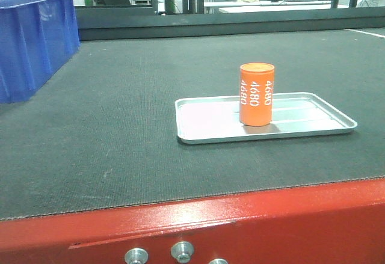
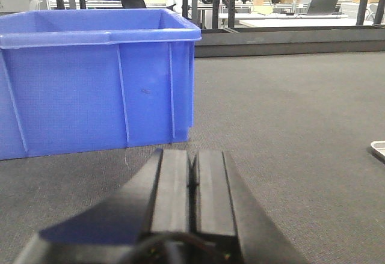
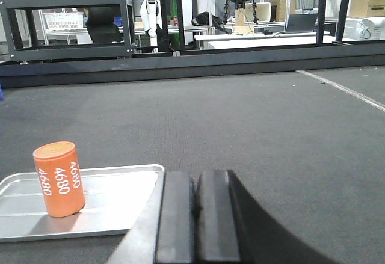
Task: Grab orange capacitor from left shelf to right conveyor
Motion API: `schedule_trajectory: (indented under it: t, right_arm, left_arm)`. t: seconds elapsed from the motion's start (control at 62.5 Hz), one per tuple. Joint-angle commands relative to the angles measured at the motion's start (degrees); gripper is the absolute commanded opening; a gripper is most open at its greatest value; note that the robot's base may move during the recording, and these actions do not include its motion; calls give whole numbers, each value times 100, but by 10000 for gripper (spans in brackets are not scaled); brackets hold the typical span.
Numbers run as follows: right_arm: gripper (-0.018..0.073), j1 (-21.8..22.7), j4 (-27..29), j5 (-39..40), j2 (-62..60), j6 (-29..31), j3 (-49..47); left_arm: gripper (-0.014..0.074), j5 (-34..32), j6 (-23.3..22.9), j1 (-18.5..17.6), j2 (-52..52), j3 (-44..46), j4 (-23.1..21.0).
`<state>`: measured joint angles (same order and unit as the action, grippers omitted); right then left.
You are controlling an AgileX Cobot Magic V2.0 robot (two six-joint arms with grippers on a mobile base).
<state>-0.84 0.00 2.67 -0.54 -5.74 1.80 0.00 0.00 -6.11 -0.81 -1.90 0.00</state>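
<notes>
The orange capacitor [image 1: 257, 94] stands upright on a shallow silver tray [image 1: 207, 122] that lies on the right conveyor [image 1: 120, 125], a dark textured belt with a red front edge. In the right wrist view the orange capacitor [image 3: 59, 179] stands on the tray [image 3: 114, 201], left of my right gripper [image 3: 195, 180], which is shut with nothing in it. My left gripper [image 2: 192, 159] is shut and empty, low over the belt [image 2: 289, 125] in front of a blue bin. The left shelf is out of view.
A blue plastic bin [image 1: 33, 41] stands on the belt at the far left, and the blue bin [image 2: 96, 77] fills the left half of the left wrist view. Silver bolts [image 1: 182, 252] stud the red edge. A dark rail [image 1: 228, 23] bounds the belt's far side.
</notes>
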Motion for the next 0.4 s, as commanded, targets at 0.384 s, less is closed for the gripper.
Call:
schedule_trajectory:
  t: [0.384]
  right_arm:
    - [56,2,-39,542,-118,23,14]
  left_arm:
    - [-105,-516,0,12,58,45,-31]
